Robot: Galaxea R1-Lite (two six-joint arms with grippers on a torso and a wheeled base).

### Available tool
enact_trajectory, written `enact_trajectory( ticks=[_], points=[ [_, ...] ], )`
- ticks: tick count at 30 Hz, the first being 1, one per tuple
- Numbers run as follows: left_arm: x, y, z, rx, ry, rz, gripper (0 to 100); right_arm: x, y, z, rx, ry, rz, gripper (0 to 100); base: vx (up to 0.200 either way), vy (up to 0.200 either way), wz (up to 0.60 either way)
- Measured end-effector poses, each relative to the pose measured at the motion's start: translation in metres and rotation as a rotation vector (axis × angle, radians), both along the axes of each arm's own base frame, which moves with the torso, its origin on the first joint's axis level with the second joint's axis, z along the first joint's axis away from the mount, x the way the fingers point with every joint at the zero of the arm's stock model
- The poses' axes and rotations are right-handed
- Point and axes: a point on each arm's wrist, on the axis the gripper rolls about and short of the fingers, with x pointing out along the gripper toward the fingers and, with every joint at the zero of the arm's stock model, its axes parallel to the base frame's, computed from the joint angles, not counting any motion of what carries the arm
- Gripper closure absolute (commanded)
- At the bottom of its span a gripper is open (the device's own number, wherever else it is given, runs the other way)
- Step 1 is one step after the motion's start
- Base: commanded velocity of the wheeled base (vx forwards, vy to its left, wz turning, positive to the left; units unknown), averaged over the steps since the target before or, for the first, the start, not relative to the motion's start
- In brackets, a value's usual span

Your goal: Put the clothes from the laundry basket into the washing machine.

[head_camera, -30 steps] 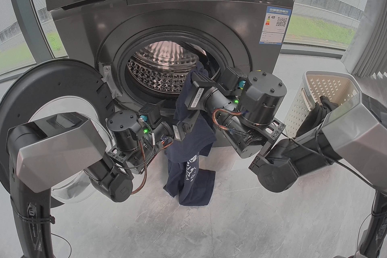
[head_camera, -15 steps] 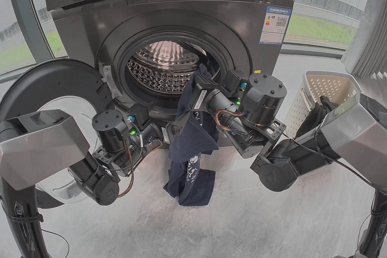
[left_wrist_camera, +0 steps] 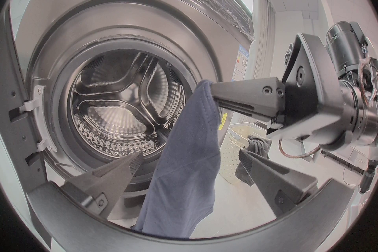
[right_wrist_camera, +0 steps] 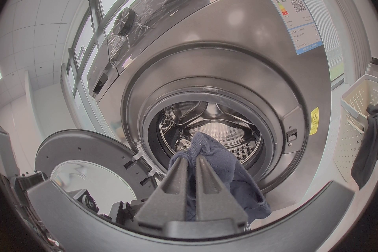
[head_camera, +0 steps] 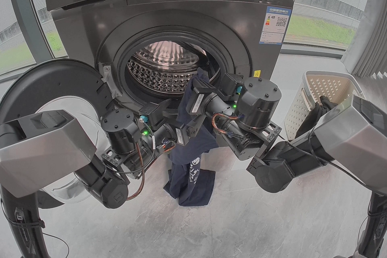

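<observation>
left tool: released, fingers spread either side of the hanging cloth.
navy T-shirt: lower end on the floor, top at the drum mouth.
right tool: clenched on the shirt's top.
laundry basket: right of the washing machine, dark garment draped over its rim.

The right gripper is clamped on the top edge of a dark blue garment, holding it before the open drum of the washing machine. The garment hangs between the spread fingers of the left gripper, with a gap on each side. Behind it stands a pale laundry basket with a dark cloth over its rim.
</observation>
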Motion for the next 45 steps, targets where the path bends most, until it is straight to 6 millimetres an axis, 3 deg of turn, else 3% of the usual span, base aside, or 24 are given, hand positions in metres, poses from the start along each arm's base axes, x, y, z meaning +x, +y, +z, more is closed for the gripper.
enact_trajectory(
  ticks=[10,19,30,36,45],
  points=[
    [0.009,-0.003,-0.003,-0.003,-0.003,0.012,0,0.003,0.0,-0.003,-0.001,0.002,-0.004,100,0.0,0.0,0.0],
    [0.017,0.024,-0.005,0.029,0.002,0.086,0,0.006,-0.005,-0.001,0.003,-0.002,-0.018,100,0.0,0.0,0.0],
    [0.009,0.05,-0.014,0.072,0.046,0.113,0,0.007,-0.006,-0.001,0.004,-0.004,-0.022,100,0.0,0.0,0.0],
    [0.008,0.045,-0.014,0.074,0.043,0.089,0,0.008,-0.005,0.0,0.006,-0.006,-0.021,100,0.0,0.0,0.0],
    [0.004,0.019,-0.016,0.07,0.029,0.02,0,0.009,-0.002,0.0,0.012,-0.011,-0.018,100,0.0,0.0,0.0]
  ],
)
